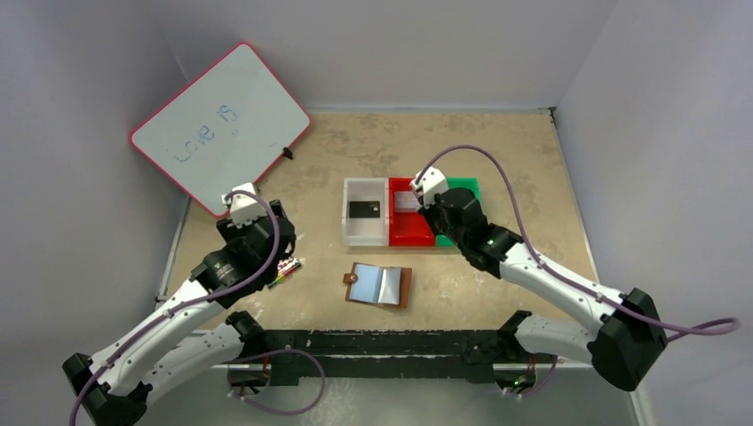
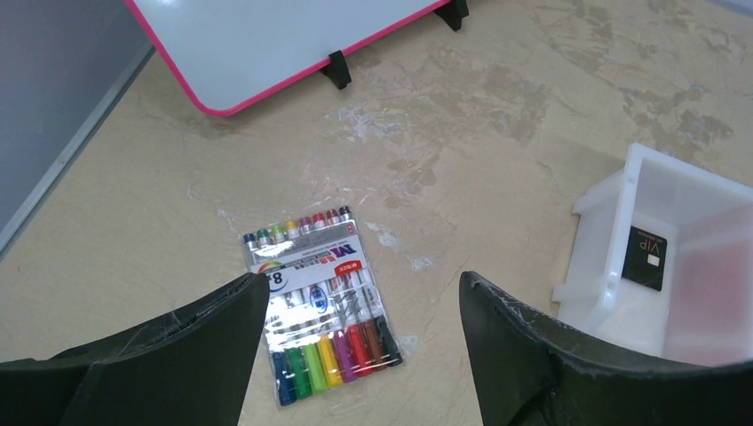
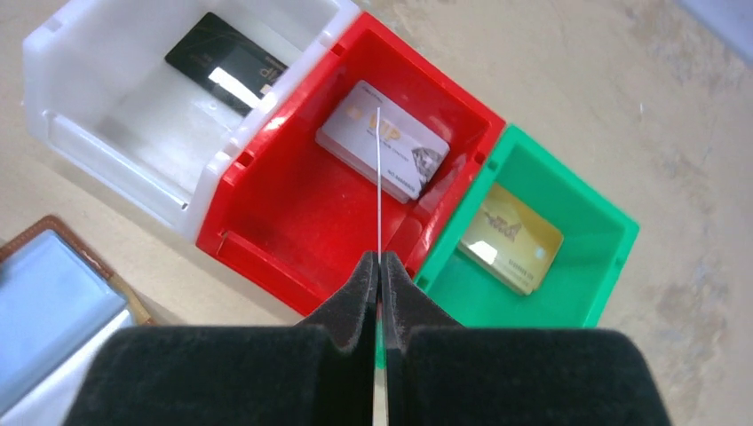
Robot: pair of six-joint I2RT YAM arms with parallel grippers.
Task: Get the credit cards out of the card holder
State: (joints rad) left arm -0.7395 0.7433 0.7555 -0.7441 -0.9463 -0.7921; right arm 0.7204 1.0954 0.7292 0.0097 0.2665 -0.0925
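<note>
Right gripper [image 3: 379, 259] clamped on thin pale card [image 3: 377, 177], edge-on, long axis pointing far, over red plastic bin [image 3: 293, 213]. Left gripper [image 2: 361, 280] wide apart, empty. Brown leather card holder [image 1: 380, 285] lies open, near centre of desk [image 1: 497, 151].

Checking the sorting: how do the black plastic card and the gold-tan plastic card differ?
The black plastic card lies in the white plastic bin; the gold-tan plastic card lies in the green plastic bin, at the row's other end. Colour differs: black against gold-tan. Both lie flat on bin floors.
</note>
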